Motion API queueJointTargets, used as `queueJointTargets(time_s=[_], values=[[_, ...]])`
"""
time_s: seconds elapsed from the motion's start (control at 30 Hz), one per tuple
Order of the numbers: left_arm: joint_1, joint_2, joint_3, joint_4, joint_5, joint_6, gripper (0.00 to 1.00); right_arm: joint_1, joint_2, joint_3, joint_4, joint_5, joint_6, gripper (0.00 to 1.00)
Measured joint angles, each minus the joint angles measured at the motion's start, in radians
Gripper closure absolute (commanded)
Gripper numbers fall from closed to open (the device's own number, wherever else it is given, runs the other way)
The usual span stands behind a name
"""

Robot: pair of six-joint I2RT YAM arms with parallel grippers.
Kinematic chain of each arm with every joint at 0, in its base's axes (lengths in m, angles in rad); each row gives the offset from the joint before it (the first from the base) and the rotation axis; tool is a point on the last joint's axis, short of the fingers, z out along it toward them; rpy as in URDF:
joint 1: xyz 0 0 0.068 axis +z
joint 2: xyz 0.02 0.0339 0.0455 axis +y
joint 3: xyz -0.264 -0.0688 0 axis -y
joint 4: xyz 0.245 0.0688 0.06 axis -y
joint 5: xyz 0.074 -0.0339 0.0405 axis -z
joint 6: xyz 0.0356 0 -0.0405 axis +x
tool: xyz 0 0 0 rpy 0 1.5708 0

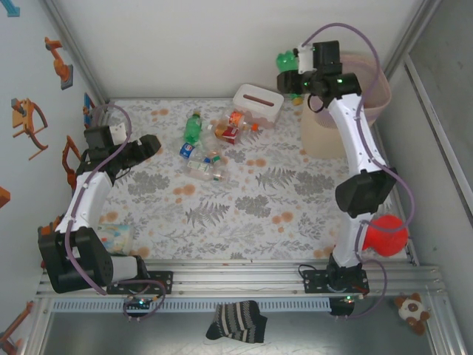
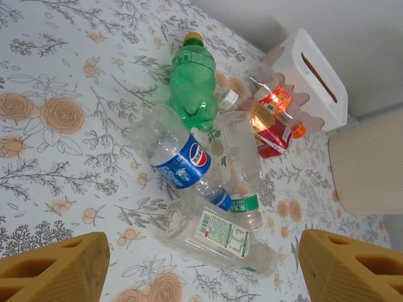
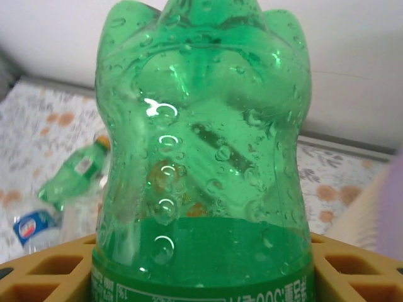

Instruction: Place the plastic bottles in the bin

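From above, my right gripper (image 1: pixel 294 68) clamps a green bottle (image 1: pixel 285 61) just beside the bin (image 1: pixel 321 137), and my left gripper (image 1: pixel 151 144) stands open left of the bottle pile (image 1: pixel 211 144). Left wrist: fingers (image 2: pixel 56 270) spread, nothing between them, the bottle pile ahead on the table (image 2: pixel 50 157). Right wrist: the green bottle sits between my pads (image 3: pixel 50 270).

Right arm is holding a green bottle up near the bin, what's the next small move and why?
Probably carry the green bottle a little to the right until it hangs over the opening of the bin, then let go. From above, the right gripper holds it just left of the rim, so dropping it now would likely miss.
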State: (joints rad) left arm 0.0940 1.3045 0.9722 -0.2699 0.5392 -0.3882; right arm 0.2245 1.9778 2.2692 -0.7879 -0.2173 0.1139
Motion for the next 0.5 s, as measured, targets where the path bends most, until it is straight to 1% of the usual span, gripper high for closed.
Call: queueJointTargets(time_s=[0.1, 0.2, 0.5], values=[[0.0, 0.0, 0.0, 0.0, 0.0, 0.0, 0.22, -0.043, -0.024, 0.0, 0.019, 0.025, 0.066, 0.57], [0.0, 0.0, 0.0, 0.0, 0.0, 0.0, 0.21, -0.083, -0.037, 0.012, 0.024, 0.054, 0.096, 0.57], [0.0, 0.0, 0.0, 0.0, 0.0, 0.0, 0.21, -0.229, -0.031, 0.037, 0.027, 0.054, 0.106, 0.57]])
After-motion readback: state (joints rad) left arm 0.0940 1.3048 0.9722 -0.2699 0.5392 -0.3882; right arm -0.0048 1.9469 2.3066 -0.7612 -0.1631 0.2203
